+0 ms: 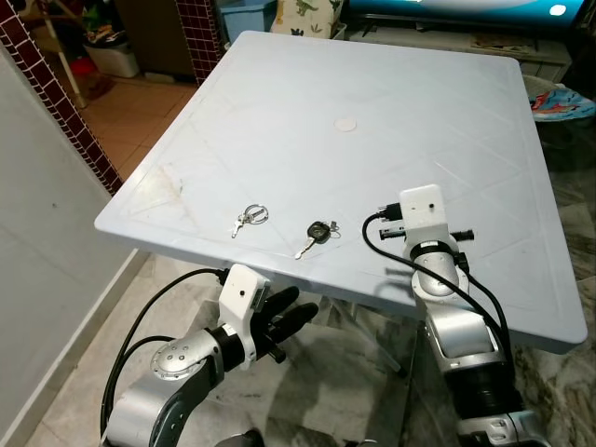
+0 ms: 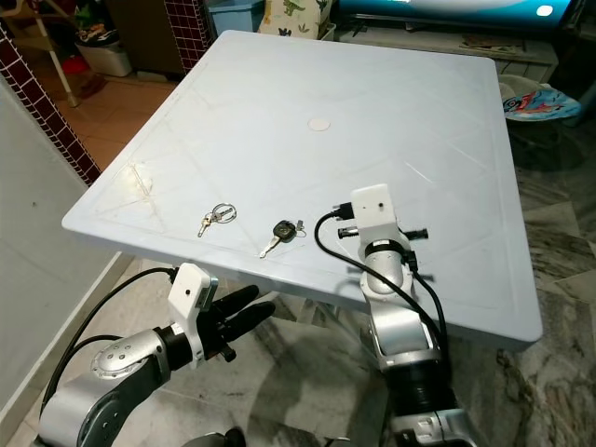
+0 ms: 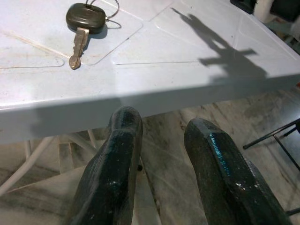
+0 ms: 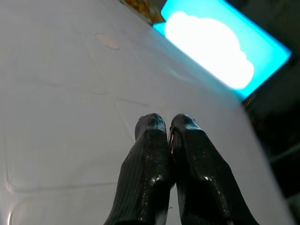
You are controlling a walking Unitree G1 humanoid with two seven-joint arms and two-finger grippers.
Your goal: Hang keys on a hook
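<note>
With the black-headed key (image 1: pixel 316 235) flat near the table (image 1: pixel 391 112) edge, the parted left gripper (image 1: pixel 291 312) below should rise and pinch its head, while the right gripper (image 4: pixel 168 129), closed on a small thin object, hovers over the tabletop.

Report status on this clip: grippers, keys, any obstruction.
Left gripper open, below table edge. Right gripper shut on a small thin object, over pale grey plastic table. Black-headed key and small silver key ring untouched on tabletop.
</note>
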